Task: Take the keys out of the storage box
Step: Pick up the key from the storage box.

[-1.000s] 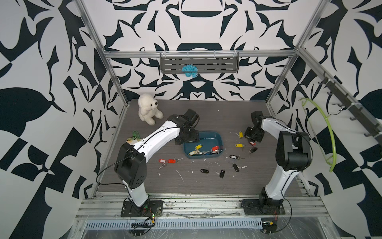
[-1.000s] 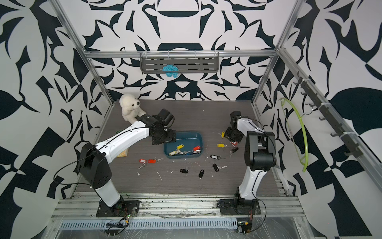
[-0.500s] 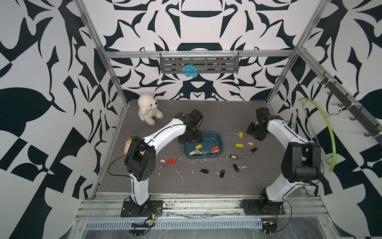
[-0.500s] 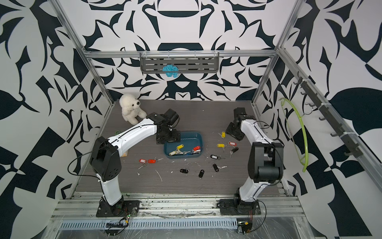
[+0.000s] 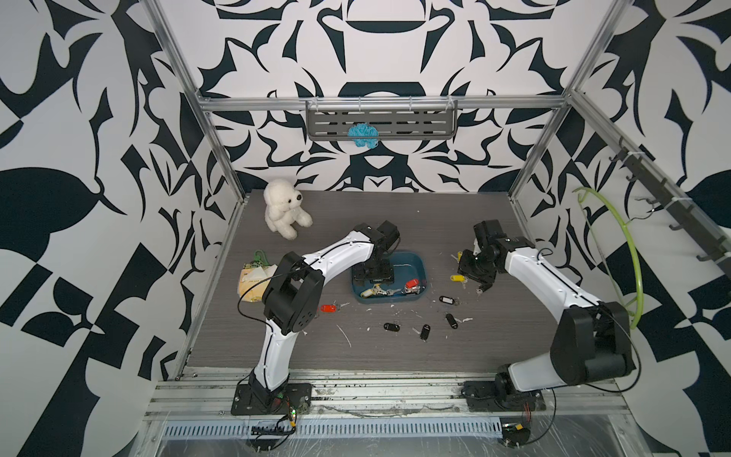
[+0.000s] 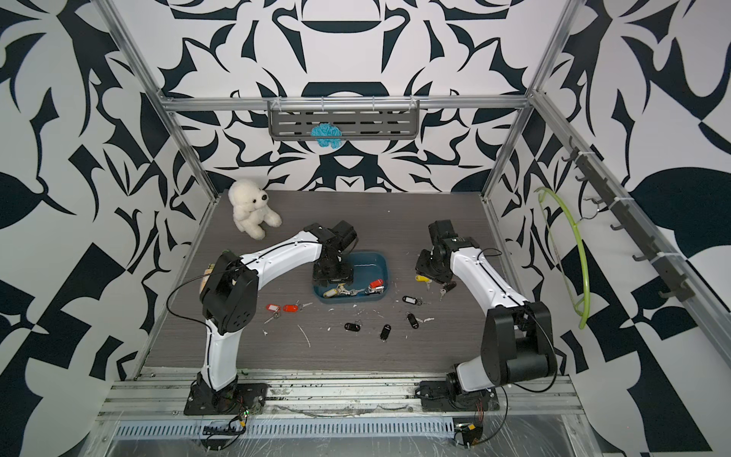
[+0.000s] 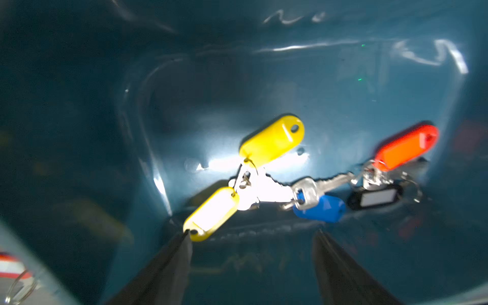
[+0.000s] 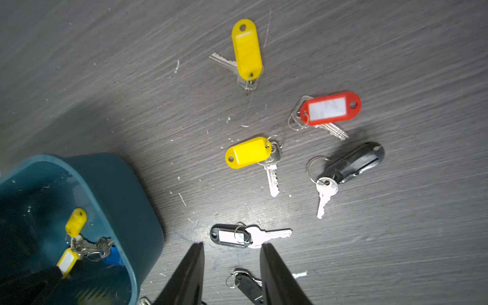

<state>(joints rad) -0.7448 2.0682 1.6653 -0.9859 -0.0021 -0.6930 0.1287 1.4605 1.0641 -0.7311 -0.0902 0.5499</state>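
The teal storage box [image 5: 420,262] [image 6: 380,261] sits mid-table. Inside it lie bunched keys [image 7: 306,188] with two yellow tags [image 7: 272,142], a blue tag [image 7: 319,208], a red tag [image 7: 406,150] and a black tag [image 7: 375,196]. My left gripper [image 7: 252,235] [image 5: 374,277] is down in the box, open and holding nothing. One of its fingertips [image 7: 184,239] is right at the end of a yellow tag. My right gripper [image 8: 232,245] [image 5: 474,273] hovers open over the table right of the box. It is above a black-tagged key [image 8: 229,235].
Several more keys lie on the table: yellow [image 8: 248,151], red [image 8: 330,108] and black [image 8: 353,163] to the right, black ones [image 5: 391,327] in front, red [image 5: 327,308] to the left. A white plush bear [image 5: 283,213] sits back left. A paper packet [image 5: 255,277] lies at the left edge.
My left gripper has come forward and down into the box. My right gripper has opened and shifted toward the front, and my right arm's elbow has swung outward.
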